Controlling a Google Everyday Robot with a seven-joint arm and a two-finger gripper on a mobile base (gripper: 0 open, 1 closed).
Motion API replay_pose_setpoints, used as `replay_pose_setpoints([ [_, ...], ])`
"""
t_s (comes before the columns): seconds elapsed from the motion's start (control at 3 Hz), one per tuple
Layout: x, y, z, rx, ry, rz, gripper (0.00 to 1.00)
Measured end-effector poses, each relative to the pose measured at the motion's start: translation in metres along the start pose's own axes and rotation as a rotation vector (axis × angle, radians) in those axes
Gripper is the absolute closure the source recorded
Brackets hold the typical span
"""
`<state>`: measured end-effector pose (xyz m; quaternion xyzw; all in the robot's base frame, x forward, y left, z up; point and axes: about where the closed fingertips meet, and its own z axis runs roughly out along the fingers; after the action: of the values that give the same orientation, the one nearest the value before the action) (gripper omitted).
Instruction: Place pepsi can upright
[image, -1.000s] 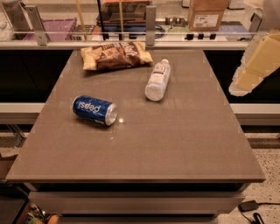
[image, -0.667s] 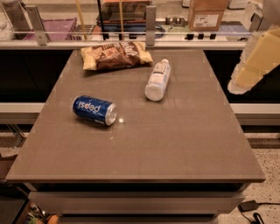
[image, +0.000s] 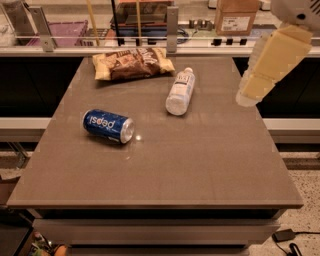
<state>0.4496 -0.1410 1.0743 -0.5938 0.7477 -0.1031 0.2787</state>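
Note:
The pepsi can (image: 108, 125) is blue with white lettering and silver ends. It lies on its side on the left part of the brown table (image: 200, 170), its silver end facing right and toward the front. My gripper (image: 250, 92) hangs at the upper right, over the table's right edge, far to the right of the can and above table level. It holds nothing that I can see.
A clear plastic water bottle (image: 180, 91) with a white label lies on its side at the table's middle back. A brown snack bag (image: 132, 63) lies at the back left. A counter with a cardboard box (image: 236, 16) runs behind the table.
My gripper and arm have shifted a little to the left, toward the table. The can, bottle and bag have not moved.

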Motion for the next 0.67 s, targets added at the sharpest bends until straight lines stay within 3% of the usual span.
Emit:
replay_pose_setpoints([
  [0.67,-0.037,0.007,0.031,-0.091,0.032,0.020,0.00],
])
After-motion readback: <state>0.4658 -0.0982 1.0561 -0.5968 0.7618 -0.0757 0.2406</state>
